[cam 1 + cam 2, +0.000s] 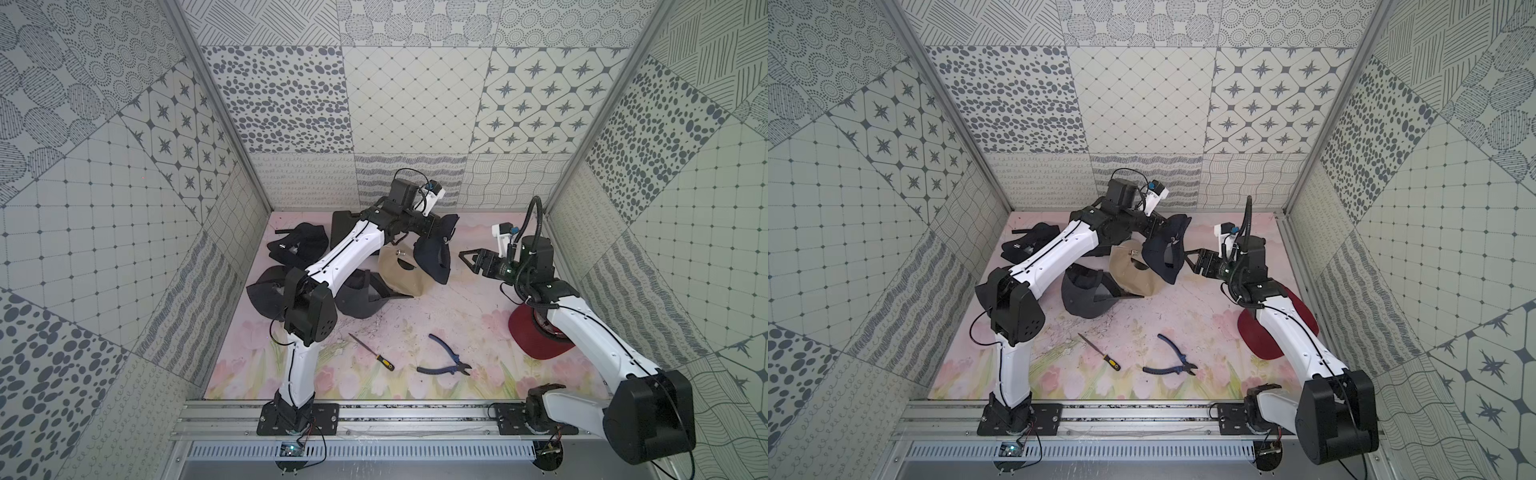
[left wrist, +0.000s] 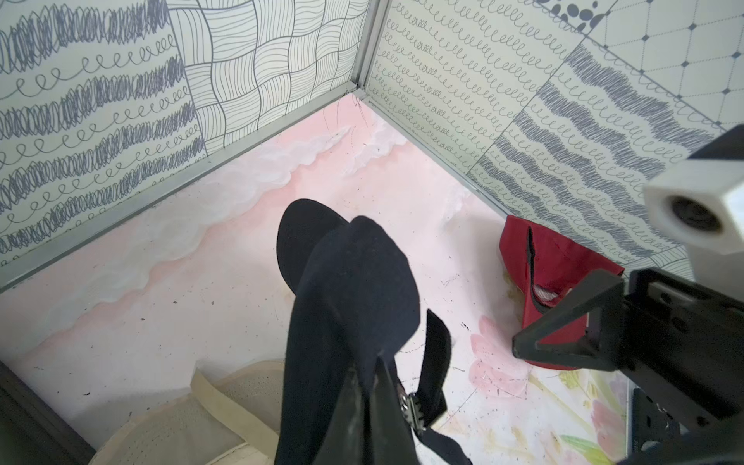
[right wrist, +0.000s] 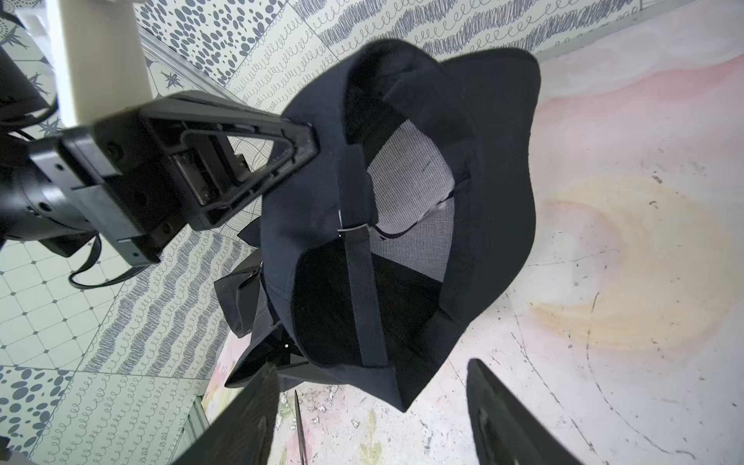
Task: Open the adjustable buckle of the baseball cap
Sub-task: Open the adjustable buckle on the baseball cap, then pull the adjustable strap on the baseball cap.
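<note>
**Navy cap clamped left, right stands open**

The left end effector (image 3: pixel 308 143) is clamped on the navy cap (image 1: pixel 432 253), lifting it off the bench (image 1: pixel 457 316). The right end effector (image 1: pixel 467 259), jaws apart, sits just beside the cap, facing its buckle (image 3: pixel 350 226).

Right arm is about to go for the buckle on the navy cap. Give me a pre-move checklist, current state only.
1. Left gripper has the navy cap: ok, shut on the fabric and the cap hangs from it.
2. Right gripper is ready: ok, jaws apart, empty, not touching the cap.
3. Buckle is in sight: ok, it faces the right wrist camera, on the strap across the back opening.
4. Buckle already released: no; the strap runs through it.
5. Approach path: ok, nothing lies between the right gripper and the cap in both top views.
6. Held cap is clear of the tan cap: cannot tell; they overlap in view.
</note>
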You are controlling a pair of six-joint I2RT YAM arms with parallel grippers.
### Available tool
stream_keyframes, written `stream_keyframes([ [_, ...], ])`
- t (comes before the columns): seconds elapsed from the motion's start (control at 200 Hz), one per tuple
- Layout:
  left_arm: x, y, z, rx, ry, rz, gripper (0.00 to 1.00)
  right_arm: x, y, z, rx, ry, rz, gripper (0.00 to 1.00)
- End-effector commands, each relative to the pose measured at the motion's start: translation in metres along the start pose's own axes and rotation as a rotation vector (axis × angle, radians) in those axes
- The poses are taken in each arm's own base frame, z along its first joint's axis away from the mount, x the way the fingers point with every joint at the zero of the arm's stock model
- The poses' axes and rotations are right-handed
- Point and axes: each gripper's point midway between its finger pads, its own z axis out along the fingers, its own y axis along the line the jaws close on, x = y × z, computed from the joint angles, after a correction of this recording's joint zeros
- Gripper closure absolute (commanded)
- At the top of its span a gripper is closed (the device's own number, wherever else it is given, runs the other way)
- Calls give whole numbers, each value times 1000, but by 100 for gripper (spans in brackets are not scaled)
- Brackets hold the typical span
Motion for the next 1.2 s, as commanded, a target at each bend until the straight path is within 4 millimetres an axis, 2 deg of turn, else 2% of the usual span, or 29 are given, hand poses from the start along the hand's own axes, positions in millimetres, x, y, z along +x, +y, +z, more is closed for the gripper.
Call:
stream_keyframes([
  [0.0, -15, -2, -3, 12, -45, 1, 100, -3, 19, -1, -128, -22, -50, 28],
  [0.24, -25, -18, -6, 105, -78, -54, 100, -4, 24, 12, -220, -15, -63, 44],
  [0.43, -29, -27, -9, 152, -85, -80, 100, -3, 22, 27, -269, 17, -34, 48],
  [0.585, -31, -31, -11, 175, -87, -94, 100, -4, 20, 34, -287, 23, -48, 55],
  [0.775, -30, -35, -11, 199, -83, -112, 100, -8, 23, 38, -321, 16, -62, 56],
  [0.885, -31, -36, -11, 208, -84, -119, 100, -11, 24, 40, -329, 15, -66, 60],
  [1.0, -32, -36, -12, 210, -88, -122, 100, -13, 26, 41, -339, 17, -66, 69],
  [1.196, -33, -33, -10, 185, -92, -114, 100, -15, 28, 37, -323, 0, -92, 94],
])
